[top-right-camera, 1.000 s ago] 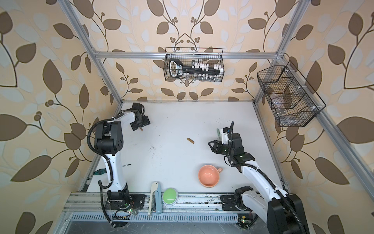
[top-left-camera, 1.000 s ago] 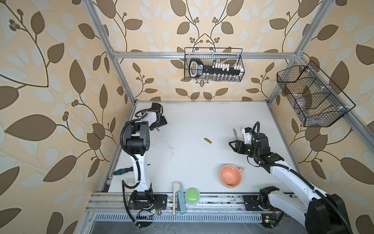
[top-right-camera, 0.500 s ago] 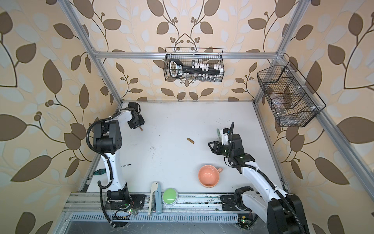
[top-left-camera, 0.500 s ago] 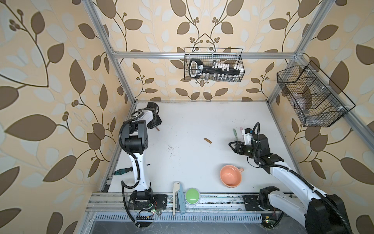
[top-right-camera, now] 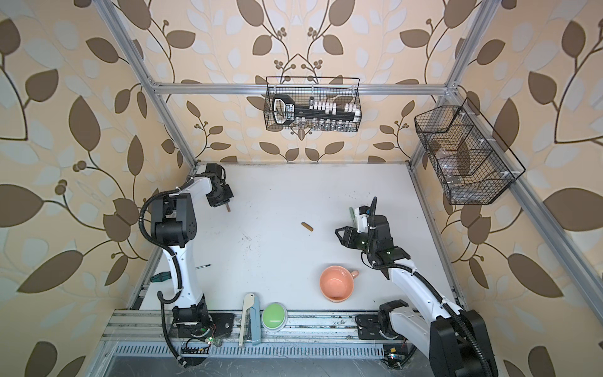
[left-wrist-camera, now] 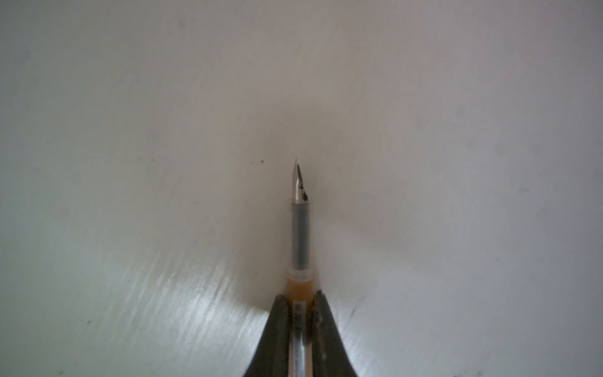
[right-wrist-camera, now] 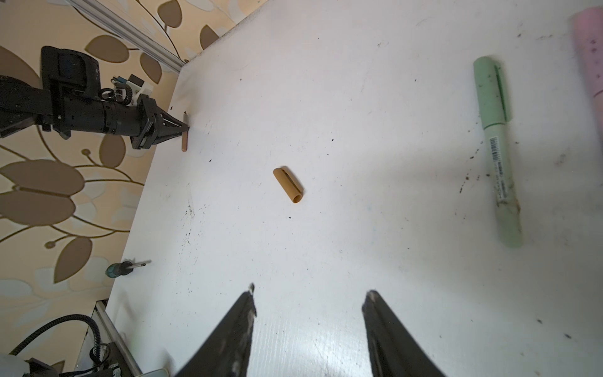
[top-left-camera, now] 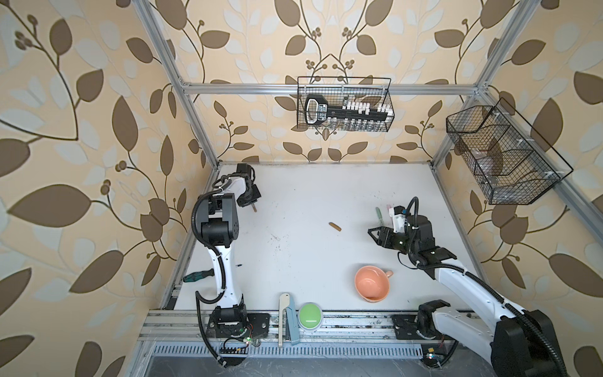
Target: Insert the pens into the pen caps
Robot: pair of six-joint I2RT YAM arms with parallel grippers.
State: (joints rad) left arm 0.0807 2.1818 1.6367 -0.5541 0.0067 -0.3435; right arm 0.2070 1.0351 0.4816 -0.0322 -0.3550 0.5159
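Tan pen is pinched in the left gripper, right gripper spread; tan cap lies unfitted, green pen seemingly capped.

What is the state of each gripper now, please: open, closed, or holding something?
Left gripper: jaws closed on the tan-brown pen.
Right gripper: jaws open, holding nothing.

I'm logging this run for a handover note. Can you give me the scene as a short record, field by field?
left gripper: shut on the tan-brown pen, nib bare, near the far left corner of the table
right gripper: open, empty, facing the tan-brown cap
tan-brown cap: lying alone mid-table
green pen: capped, lying flat on the right side
pink pen: beside the green pen, cut off by the frame edge; cannot tell if capped
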